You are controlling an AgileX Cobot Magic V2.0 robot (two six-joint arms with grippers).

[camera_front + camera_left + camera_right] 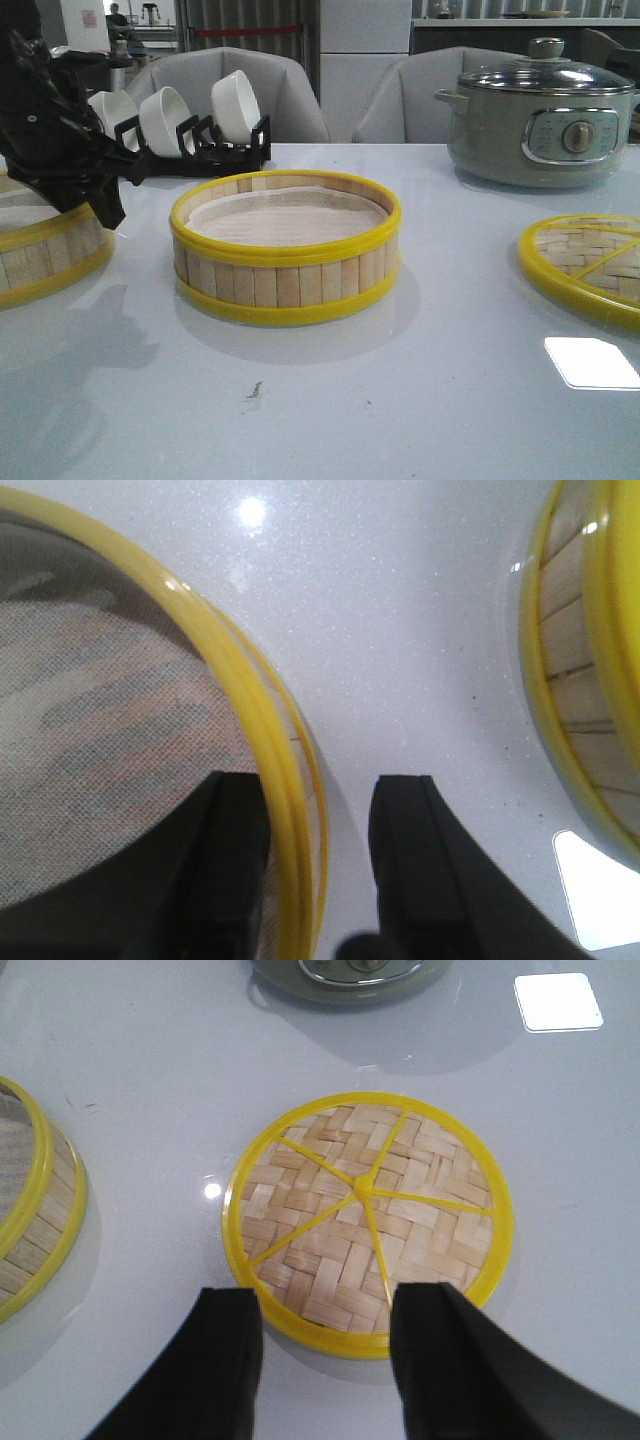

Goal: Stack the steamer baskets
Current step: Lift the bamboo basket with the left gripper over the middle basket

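Note:
One steamer basket (285, 250), with bamboo slat walls, yellow rims and a white liner, stands in the middle of the table. The other steamer basket (45, 255) sits at the table's left edge, partly cut off. My left gripper (320, 820) is open and straddles that basket's yellow rim (250, 710): one finger (230, 860) is inside over the liner, the other finger (415, 860) is outside with a gap to the wall. The middle basket (585, 680) shows at the side of the left wrist view. My right gripper (325, 1330) is open and empty, hovering near the edge of the lid (370, 1220).
The flat woven yellow-rimmed lid (585, 265) lies at the right. A grey-green electric pot (540, 120) stands at the back right. A black rack with white bowls (190, 125) is at the back left, just behind my left arm (60, 150).

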